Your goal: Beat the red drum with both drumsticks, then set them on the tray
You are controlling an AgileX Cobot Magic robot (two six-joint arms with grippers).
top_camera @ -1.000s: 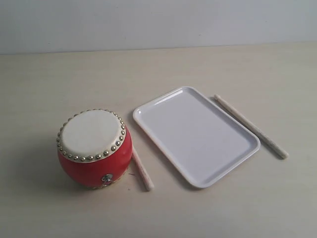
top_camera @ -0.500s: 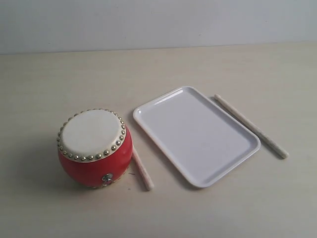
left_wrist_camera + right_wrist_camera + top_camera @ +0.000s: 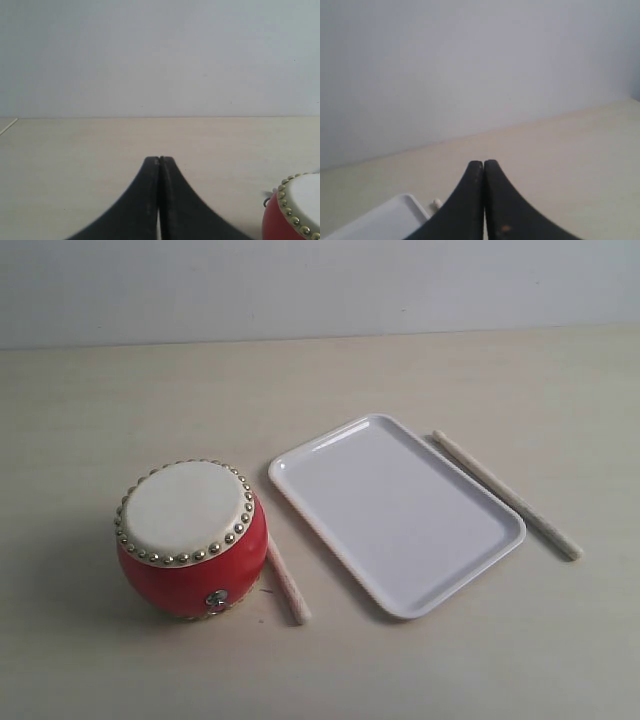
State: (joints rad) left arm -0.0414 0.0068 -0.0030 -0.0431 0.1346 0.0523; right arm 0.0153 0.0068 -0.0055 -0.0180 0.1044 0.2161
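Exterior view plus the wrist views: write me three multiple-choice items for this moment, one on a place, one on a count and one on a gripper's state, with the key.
1. Where is the drum-side drumstick?
A. on the tray
B. on the table, between the red drum and the tray
C. on the drum's skin

2. How many drumsticks lie on the tray?
A. none
B. one
C. two

3. How is the left gripper?
A. wide open
B. shut on a drumstick
C. shut, holding nothing

Key:
1 B: it lies on the table along the drum's tray-facing side.
2 A: the tray is bare, and the other drumstick lies on the table on the tray's side away from the drum.
3 C: the left wrist view shows it pressed shut with nothing in it.
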